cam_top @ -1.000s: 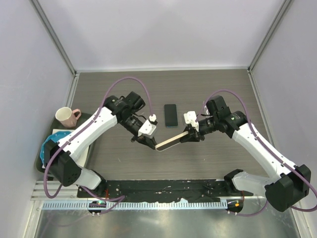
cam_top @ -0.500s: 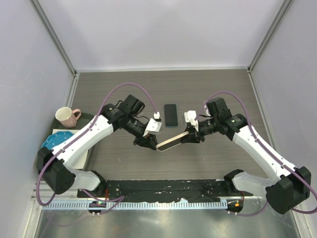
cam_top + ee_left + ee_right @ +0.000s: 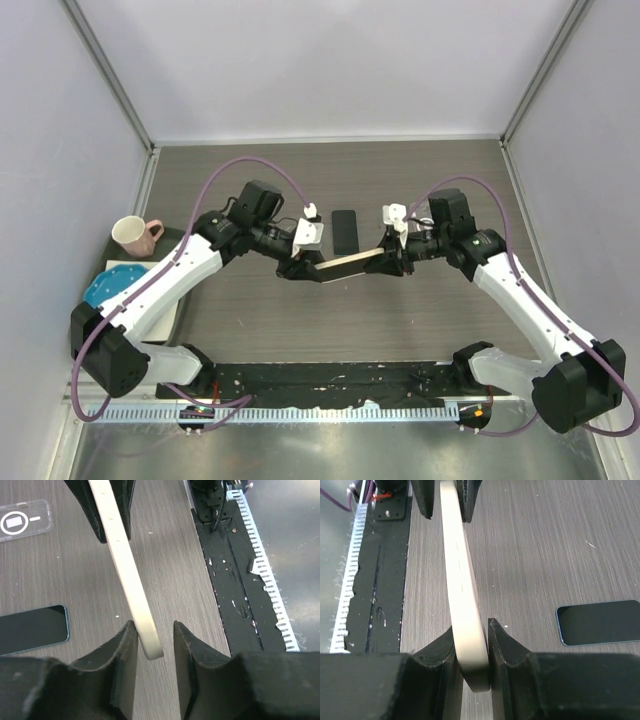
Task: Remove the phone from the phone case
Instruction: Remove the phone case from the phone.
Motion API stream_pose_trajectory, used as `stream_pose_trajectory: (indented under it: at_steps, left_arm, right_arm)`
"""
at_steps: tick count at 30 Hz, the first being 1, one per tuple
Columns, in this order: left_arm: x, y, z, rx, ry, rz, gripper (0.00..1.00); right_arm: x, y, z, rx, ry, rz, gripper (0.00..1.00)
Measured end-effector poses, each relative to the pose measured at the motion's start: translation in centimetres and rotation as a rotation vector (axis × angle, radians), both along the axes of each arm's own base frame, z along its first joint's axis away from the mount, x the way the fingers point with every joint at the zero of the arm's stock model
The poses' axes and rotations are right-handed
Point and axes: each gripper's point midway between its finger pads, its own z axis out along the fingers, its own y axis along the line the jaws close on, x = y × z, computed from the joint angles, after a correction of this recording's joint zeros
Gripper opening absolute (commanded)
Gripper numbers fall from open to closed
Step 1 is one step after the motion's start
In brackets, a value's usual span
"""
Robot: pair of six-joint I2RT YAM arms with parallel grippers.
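my right end effector is clamped on one end of the cream phone case, held edge-up over the tabletop. my left end effector straddles the other end, jaws slack. just beyond, a dark phone lies flat (from this case? i can't tell), so how far extraction has got is unclear.

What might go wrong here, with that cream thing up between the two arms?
1. The left gripper sits loose around the cream phone case; only the right gripper clamps it, at one end, so it might tilt or slip.
2. Dropped, it could strike the dark phone lying on the table close by.
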Motion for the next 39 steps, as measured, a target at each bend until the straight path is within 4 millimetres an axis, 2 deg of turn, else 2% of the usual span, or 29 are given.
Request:
stream_pose_trajectory:
  at_steps: [2,4,7,9,16,20,24,34,38,39]
  left_arm:
    - [0.0,-0.1,0.3,-0.017,-0.007,-0.008,0.45]
    - [0.1,-0.3,0.9,-0.046,-0.019,-0.019,0.45]
    - [0.3,-0.3,1.7,-0.088,-0.032,-0.032,0.43]
    - [0.2,-0.2,2.2,-0.11,-0.031,-0.04,0.38]
    - [-0.1,0.0,2.9,-0.143,-0.017,-0.058,0.36]
    - [0.0,0.1,3.1,-0.158,-0.01,-0.063,0.4]
    - [-0.1,0.2,3.2,-0.161,0.001,-0.063,0.47]
    - [0.5,0.1,2.9,-0.138,0.061,0.009,0.48]
    - [1.0,0.0,2.4,-0.12,0.084,0.051,0.38]
    - [1.1,0.0,2.2,-0.116,0.087,0.063,0.32]
  right_arm:
    - [0.2,-0.2,0.3,0.025,0.019,-0.01,0.01]
    - [0.5,-0.4,0.8,0.063,0.041,-0.017,0.01]
    - [0.6,-0.5,1.6,0.121,0.065,-0.009,0.01]
    - [0.6,-0.4,2.0,0.155,0.071,0.007,0.01]
    - [0.2,-0.2,2.8,0.227,0.104,0.047,0.01]
    - [0.3,-0.3,3.2,0.27,0.119,0.062,0.01]
    - [0.5,-0.3,2.9,0.312,0.18,0.074,0.01]
    - [0.3,-0.8,3.3,0.319,0.13,0.08,0.01]
    - [0.4,-1.0,3.0,0.311,0.115,0.068,0.01]
    - [0.4,-1.0,2.9,0.309,0.117,0.066,0.01]
